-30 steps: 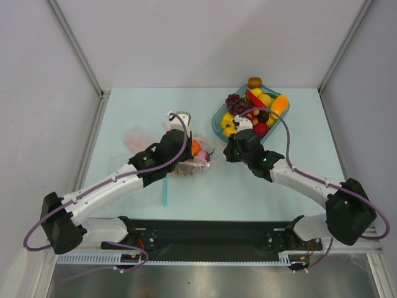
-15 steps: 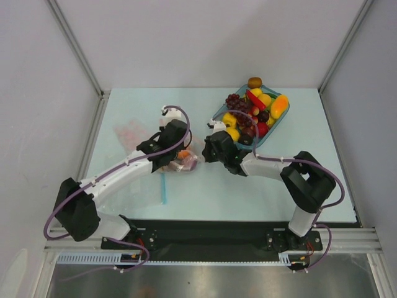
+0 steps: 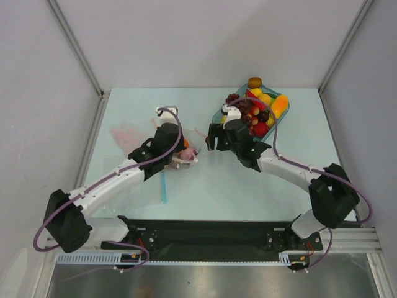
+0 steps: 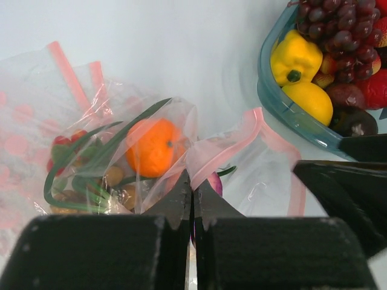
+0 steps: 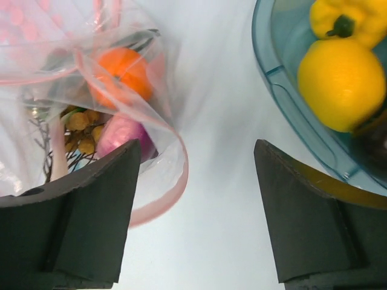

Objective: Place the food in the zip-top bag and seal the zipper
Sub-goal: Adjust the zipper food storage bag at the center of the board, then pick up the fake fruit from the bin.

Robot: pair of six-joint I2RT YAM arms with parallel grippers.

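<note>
The clear zip-top bag (image 3: 128, 134) lies left of centre with its mouth toward the tray. Inside it I see food: an orange (image 4: 153, 146), a green stalk (image 4: 91, 158), a purple piece (image 5: 123, 136) and a tan grape bunch (image 5: 84, 125). My left gripper (image 3: 183, 155) is shut on the bag's edge by the pink zipper (image 4: 240, 136), and its own view shows the jaws (image 4: 192, 182) pressed together on the plastic. My right gripper (image 5: 198, 148) stands open just right of the bag's mouth with nothing between its fingers; it also shows from above (image 3: 214, 138).
The teal tray (image 5: 269, 74) at the back right holds more food: a lemon (image 5: 341, 81), a yellow pepper (image 4: 295, 57), dark grapes (image 4: 334, 29) and several other pieces. A light-blue strip (image 3: 164, 187) lies on the table near the left arm. Grey walls enclose the table.
My right gripper was shut and is now open, having moved left toward the bag's mouth. The left gripper stays shut on the bag and has shifted slightly left.
</note>
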